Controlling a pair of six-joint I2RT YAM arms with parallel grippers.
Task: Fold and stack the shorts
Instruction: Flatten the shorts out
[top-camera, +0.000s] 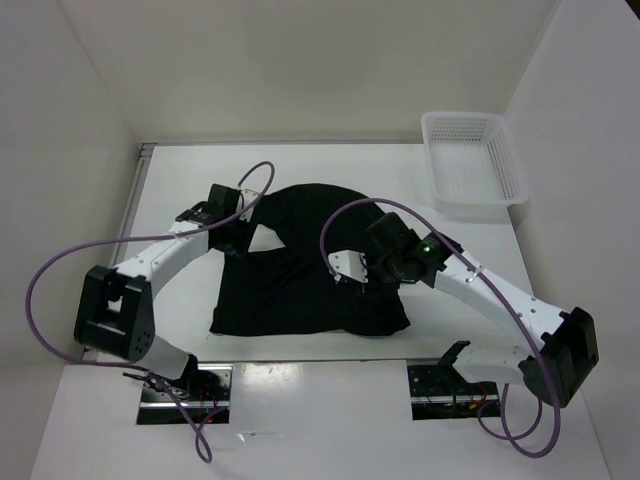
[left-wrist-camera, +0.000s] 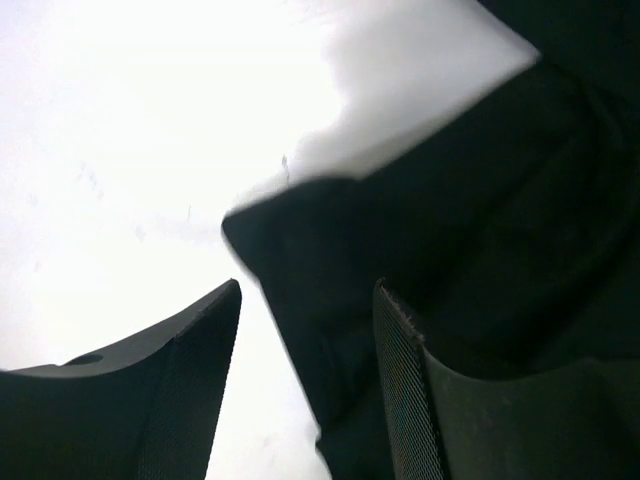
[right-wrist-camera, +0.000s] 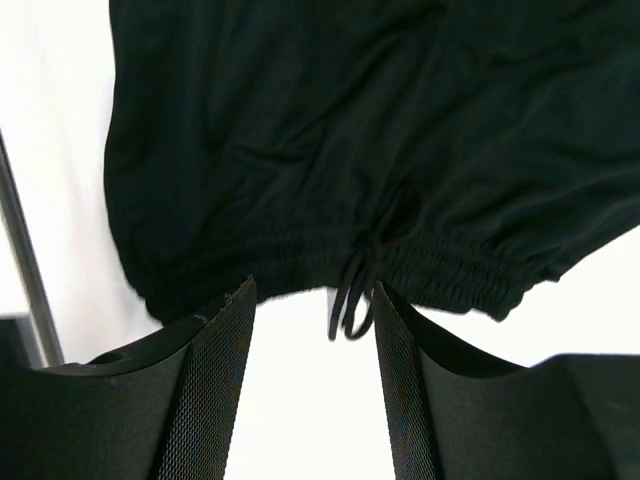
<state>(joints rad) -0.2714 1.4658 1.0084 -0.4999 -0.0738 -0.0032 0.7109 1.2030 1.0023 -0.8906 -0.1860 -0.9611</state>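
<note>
The black shorts (top-camera: 300, 275) lie spread flat in the middle of the white table. My left gripper (top-camera: 232, 238) hovers at their far left edge. In the left wrist view it (left-wrist-camera: 308, 300) is open, with a corner of the shorts (left-wrist-camera: 330, 270) lying loose between and beyond its fingers (left-wrist-camera: 400, 390). My right gripper (top-camera: 350, 268) is over the shorts' right half. In the right wrist view it (right-wrist-camera: 312, 300) stands open just short of the gathered waistband (right-wrist-camera: 450, 270). The thin drawstring (right-wrist-camera: 350, 300) hangs beside its right finger, ungripped.
A white mesh basket (top-camera: 472, 165) stands at the far right corner of the table. White walls close in the table on three sides. Purple cables loop above both arms, one over the shorts (top-camera: 340, 215).
</note>
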